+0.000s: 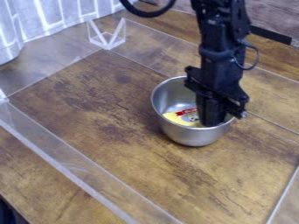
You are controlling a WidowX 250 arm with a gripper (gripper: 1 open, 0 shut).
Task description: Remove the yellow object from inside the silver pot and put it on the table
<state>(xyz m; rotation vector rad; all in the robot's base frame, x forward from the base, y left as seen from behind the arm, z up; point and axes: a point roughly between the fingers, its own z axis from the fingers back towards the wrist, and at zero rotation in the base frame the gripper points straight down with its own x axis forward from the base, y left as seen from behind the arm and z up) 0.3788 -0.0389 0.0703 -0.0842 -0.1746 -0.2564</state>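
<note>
Where label shows red-white, unreadable | yellow object [184, 115] | in silver pot [167, 124]

Clear triangular stand [107, 33], white curtain [47, 19]

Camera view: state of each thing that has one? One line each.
yellow object: lying inside the pot, not yet lifted out, partly hidden by the gripper.
silver pot: upright on the table, holding the yellow object.
gripper: pointing down into the pot; fingers hidden by the gripper body, open or shut cannot be told.
table: bears the pot.
</note>
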